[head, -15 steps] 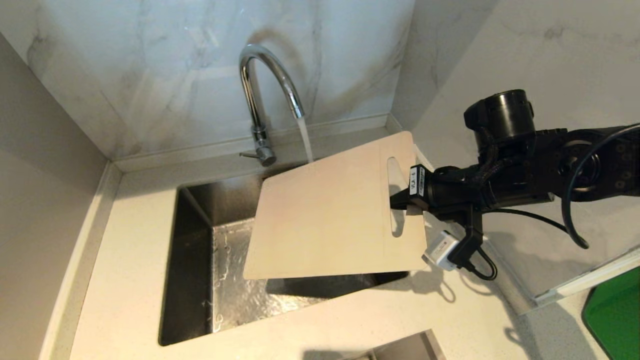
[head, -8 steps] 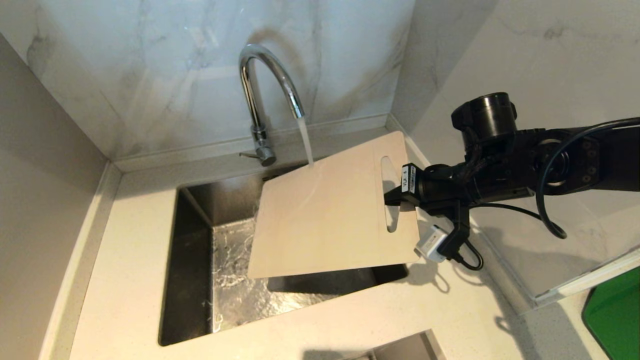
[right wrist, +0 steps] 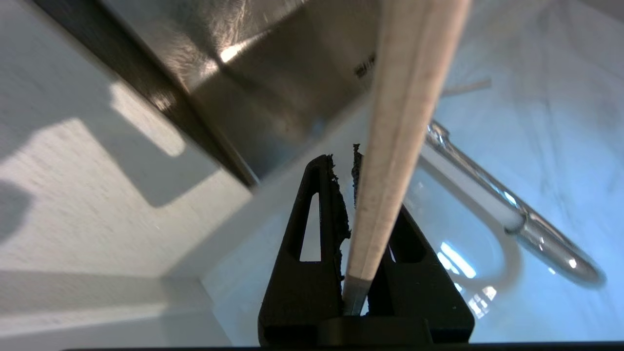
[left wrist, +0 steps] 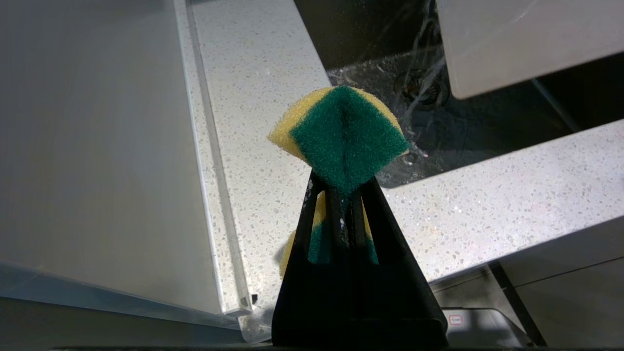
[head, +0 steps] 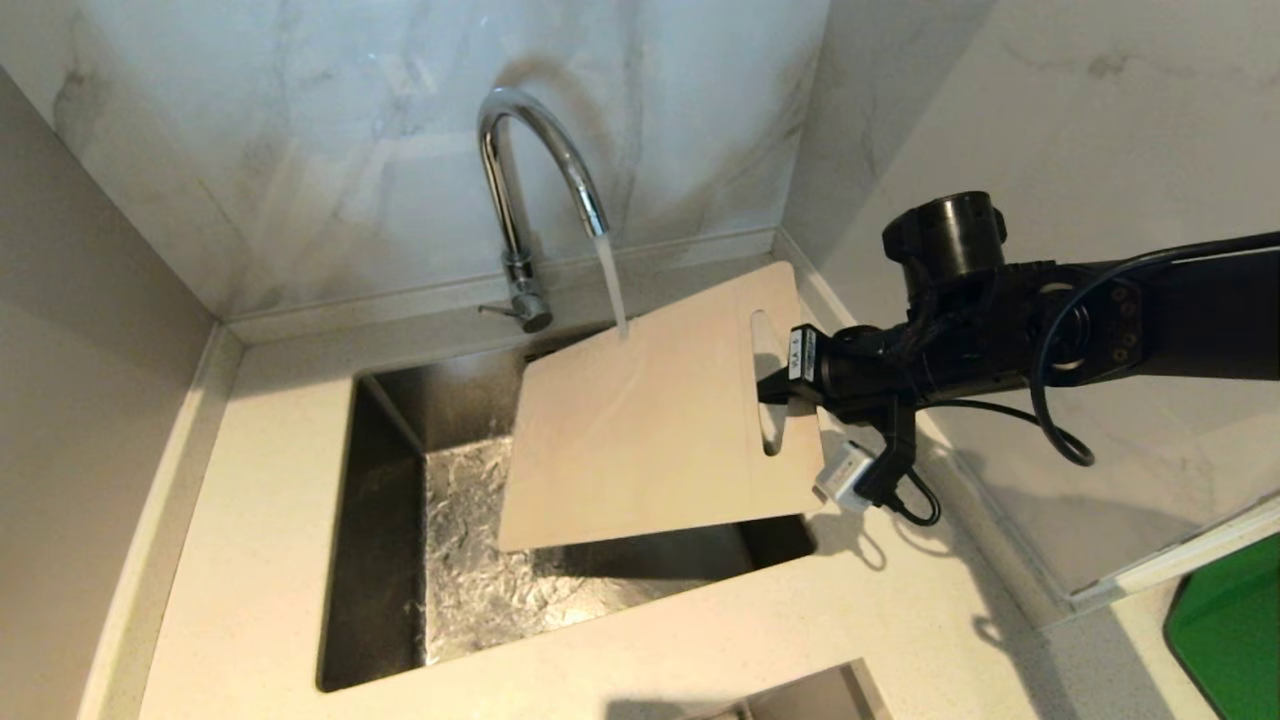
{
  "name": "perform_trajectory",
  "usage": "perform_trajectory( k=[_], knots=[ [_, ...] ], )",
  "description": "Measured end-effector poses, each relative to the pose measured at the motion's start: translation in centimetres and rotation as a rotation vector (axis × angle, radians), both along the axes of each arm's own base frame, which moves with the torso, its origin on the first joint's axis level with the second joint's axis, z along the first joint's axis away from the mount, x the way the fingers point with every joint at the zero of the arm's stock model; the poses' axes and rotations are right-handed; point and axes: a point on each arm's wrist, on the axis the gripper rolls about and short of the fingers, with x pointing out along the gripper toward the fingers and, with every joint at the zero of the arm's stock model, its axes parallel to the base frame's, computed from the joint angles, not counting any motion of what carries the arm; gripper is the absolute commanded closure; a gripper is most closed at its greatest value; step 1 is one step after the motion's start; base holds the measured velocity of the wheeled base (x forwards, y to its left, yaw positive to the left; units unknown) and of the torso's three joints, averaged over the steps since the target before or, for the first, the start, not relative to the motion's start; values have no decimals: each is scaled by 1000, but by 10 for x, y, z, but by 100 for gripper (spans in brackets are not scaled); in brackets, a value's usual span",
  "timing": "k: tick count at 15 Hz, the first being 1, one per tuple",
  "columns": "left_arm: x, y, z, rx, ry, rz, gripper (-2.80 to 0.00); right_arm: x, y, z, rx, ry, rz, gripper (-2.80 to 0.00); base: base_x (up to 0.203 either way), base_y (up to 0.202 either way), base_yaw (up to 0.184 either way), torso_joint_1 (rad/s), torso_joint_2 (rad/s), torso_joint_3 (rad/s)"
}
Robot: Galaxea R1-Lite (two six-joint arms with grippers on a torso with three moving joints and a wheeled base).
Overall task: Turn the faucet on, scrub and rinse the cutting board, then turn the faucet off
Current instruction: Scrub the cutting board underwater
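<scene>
The cutting board (head: 650, 430) is held tilted over the right half of the sink (head: 380, 560), in the middle of the head view, its handle slot toward the right. It is pinched at the handle end by the right claw (head: 775, 390), which reaches in from the right edge of the frame. In the right wrist view the board's thin edge (right wrist: 395, 161) is seen clamped between the two black fingers (right wrist: 312, 229).

The faucet (head: 520, 200) stands at upper centre of the head view, behind the sink, with its small lever (head: 497, 311) pointing left at the base. A stream of water (head: 612, 285) falls from the spout onto the upper edge of the board, and a wet sheen is spread down the board's face. The sink floor is covered with rippling water.

The left claw (left wrist: 343, 195) is seen only in the left wrist view, at lower centre, above the speckled counter (left wrist: 487, 195). It is pressed together on a yellow and green sponge (left wrist: 341, 136), which is folded between its fingers. A green item (head: 1230, 630) lies at the lower right corner of the head view.
</scene>
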Motion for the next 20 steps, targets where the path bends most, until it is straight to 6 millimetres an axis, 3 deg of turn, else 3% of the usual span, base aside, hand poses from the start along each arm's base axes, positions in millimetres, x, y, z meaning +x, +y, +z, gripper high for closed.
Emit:
perform_trajectory(
  k=[12,20],
  knots=[
    [0,0,0,0,0,0,0,17,8,-3,8,-32,13,0,0,0,0,0,0,0],
    [0,0,0,0,0,0,0,31,28,-4,48,-76,33,0,0,0,0,0,0,0]
  ],
)
